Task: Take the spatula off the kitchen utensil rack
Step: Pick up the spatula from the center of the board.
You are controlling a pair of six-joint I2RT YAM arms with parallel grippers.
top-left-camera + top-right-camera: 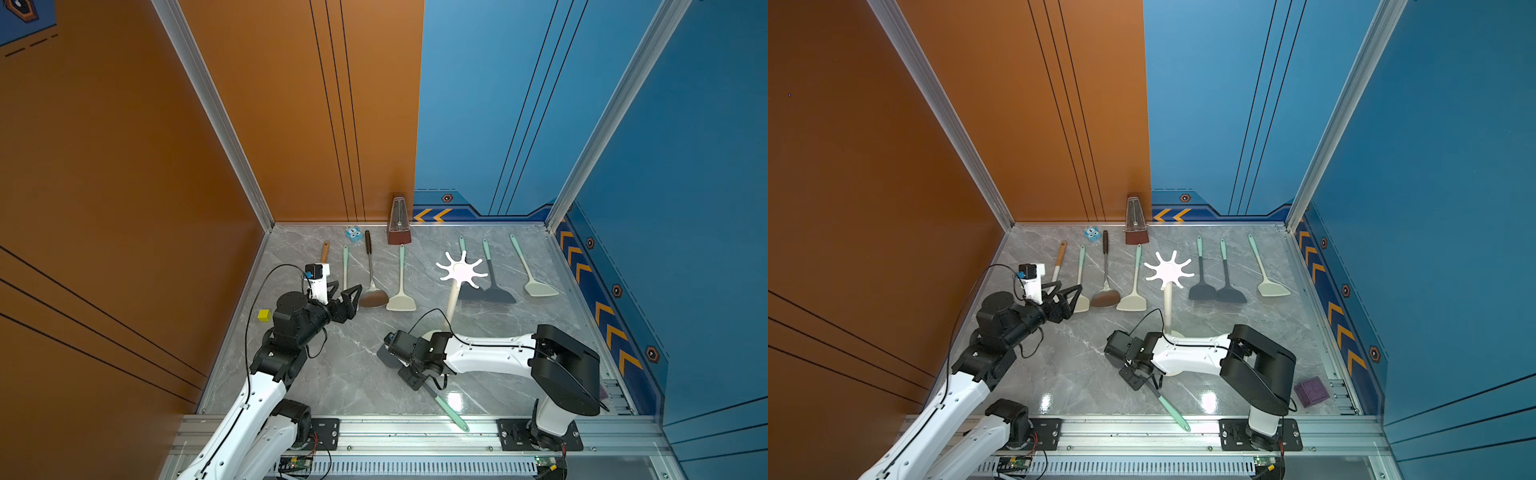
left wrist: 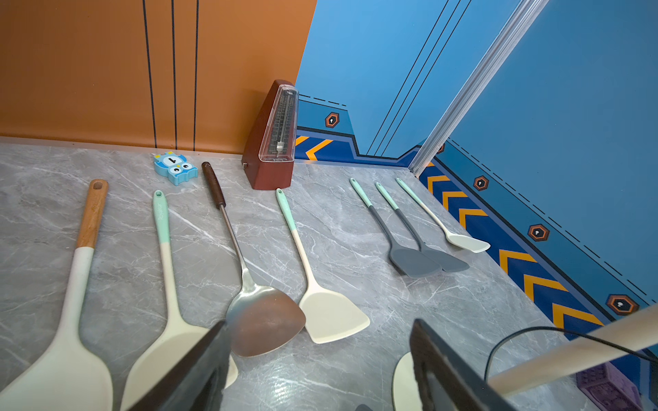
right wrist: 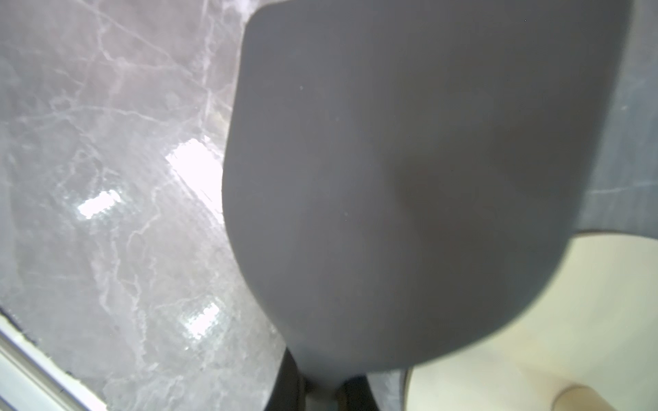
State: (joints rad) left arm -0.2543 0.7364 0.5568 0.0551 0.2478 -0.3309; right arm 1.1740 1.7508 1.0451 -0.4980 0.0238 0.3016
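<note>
Eyes on the spatula (image 1: 448, 409) — low near six o'clock on the desk (image 1: 340, 386), off the hooks, grey blade (image 3: 409, 178) out toward nine, mint handle trailing toward five across the front rail (image 1: 395, 434). Cannot tell whether lifted or resting on the marble. Fills the right wrist view with that blade, close up and blurred.

Next, the right pincer (image 1: 410, 377): clamped tight at the neck just behind the blade, going by the dark fingers at the edge of the wrist view, with nothing else in its hold.

Probably light, by the look: slim shaft, thin blade. Likely soft and bendy at the blade, stiffer along the handle, with a smooth matte skin that could swivel in a narrow grip. Best taken right there — at the neck or upper handle, never on the floppy blade. Worth expecting the long handle to sag or swing.

Outward to the kitchen utensil rack (image 1: 453, 297): upright, round base just beside the right wrist, about one o'clock from the pincer, white crown (image 1: 461, 270) bare in both top views. Whether lift-off is done stays unclear.

Further out, the left pincer (image 1: 347, 286) at nine o'clock, spread wide, holding nothing, poised over the heads of the cream spatulas (image 2: 64, 370). More turners laid flat from ten round to two, and a brown metronome (image 1: 399, 222) at twelve by the wall.
</note>
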